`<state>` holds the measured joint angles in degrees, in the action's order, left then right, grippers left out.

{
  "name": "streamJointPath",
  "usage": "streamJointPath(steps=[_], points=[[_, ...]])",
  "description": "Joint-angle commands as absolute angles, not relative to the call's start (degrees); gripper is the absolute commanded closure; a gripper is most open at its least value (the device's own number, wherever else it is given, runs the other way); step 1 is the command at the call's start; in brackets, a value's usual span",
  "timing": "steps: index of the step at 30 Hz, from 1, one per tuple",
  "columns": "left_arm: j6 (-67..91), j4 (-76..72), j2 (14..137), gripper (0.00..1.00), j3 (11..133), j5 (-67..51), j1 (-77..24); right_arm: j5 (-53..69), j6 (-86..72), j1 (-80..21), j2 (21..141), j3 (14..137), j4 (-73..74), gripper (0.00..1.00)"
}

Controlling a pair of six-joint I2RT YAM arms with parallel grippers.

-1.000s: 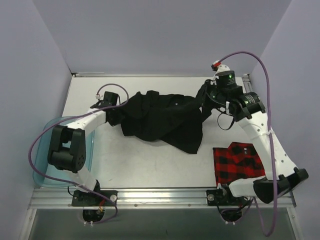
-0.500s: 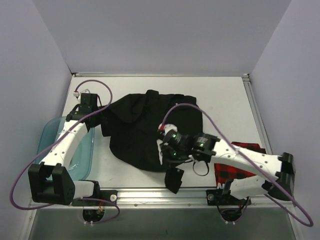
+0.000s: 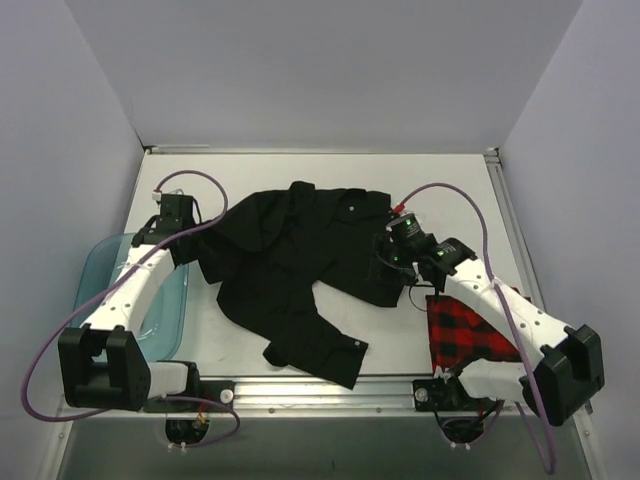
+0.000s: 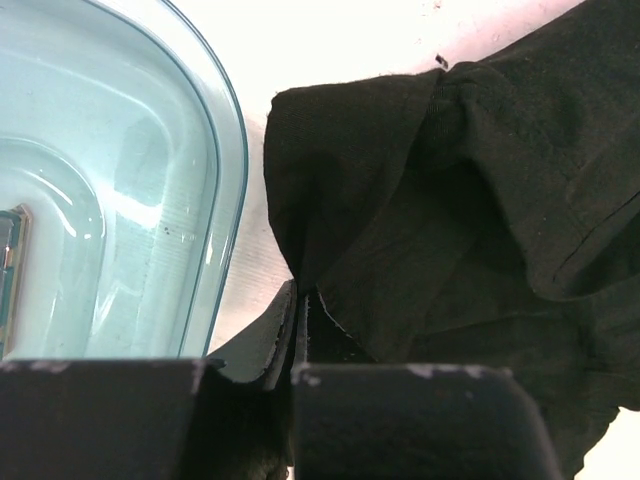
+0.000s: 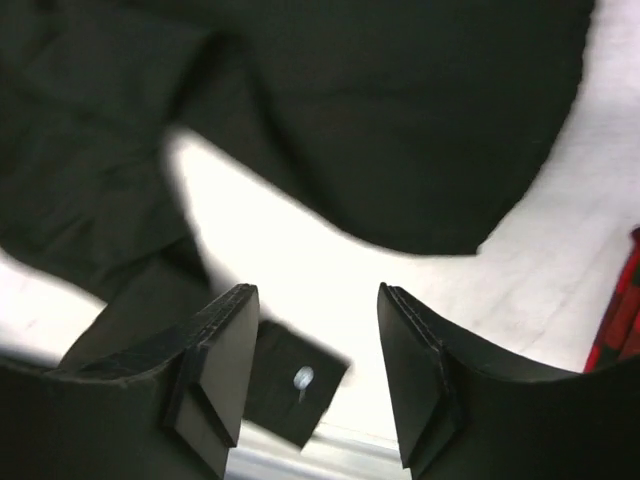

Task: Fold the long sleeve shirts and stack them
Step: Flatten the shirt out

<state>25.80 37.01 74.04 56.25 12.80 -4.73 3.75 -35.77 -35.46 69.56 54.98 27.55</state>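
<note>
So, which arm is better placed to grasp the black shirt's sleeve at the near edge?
Probably the right. The right gripper is open and empty, with the sleeve cuff in its wrist view. The left gripper is shut on the shirt's left edge beside the tub.

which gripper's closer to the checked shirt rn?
Right. The right gripper, open, hovers beside the checked shirt; the left gripper, shut on the black shirt, is by the tub.

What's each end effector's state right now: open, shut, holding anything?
Left end effector: closed, pinching an edge of the black shirt.
Right end effector: open, holding nothing.
</note>
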Motion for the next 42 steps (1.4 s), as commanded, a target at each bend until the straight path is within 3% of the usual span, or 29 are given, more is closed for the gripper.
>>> streamJointPath(steps=[1,9,15,30,34,39,41,42], points=[[24.3,35.2,74.1,1.0,55.5,12.0,-4.0,5.5,-35.8,-30.9,72.2,49.6,20.3,0.5],[23.5,33.0,74.2,1.0,54.1,11.7,-2.1,8.0,-39.5,-28.1,88.8,49.9,9.2,0.58],[22.9,32.3,73.1,1.0,53.3,11.3,-0.9,9.8,-42.1,-20.1,97.8,51.7,9.2,0.58],[22.9,34.5,74.3,0.98,55.4,0.0,1.0,2.1,-33.7,4.1,85.8,51.5,22.0,0.55],[23.3,36.3,74.2,0.82,55.3,-3.3,0.9,2.5,-28.9,2.8,81.5,54.0,23.4,0.55],[24.3,38.9,70.8,0.55,57.3,5.9,1.1,4.4,-22.7,-7.8,82.0,61.5,23.2,0.52],[24.4,39.0,68.3,0.4,58.2,8.7,1.1,6.8,-22.0,-12.3,85.1,63.5,23.1,0.51],[24.3,39.1,66.0,0.38,59.5,9.0,1.0,7.6,-22.0,-13.4,86.3,65.6,22.6,0.5]])
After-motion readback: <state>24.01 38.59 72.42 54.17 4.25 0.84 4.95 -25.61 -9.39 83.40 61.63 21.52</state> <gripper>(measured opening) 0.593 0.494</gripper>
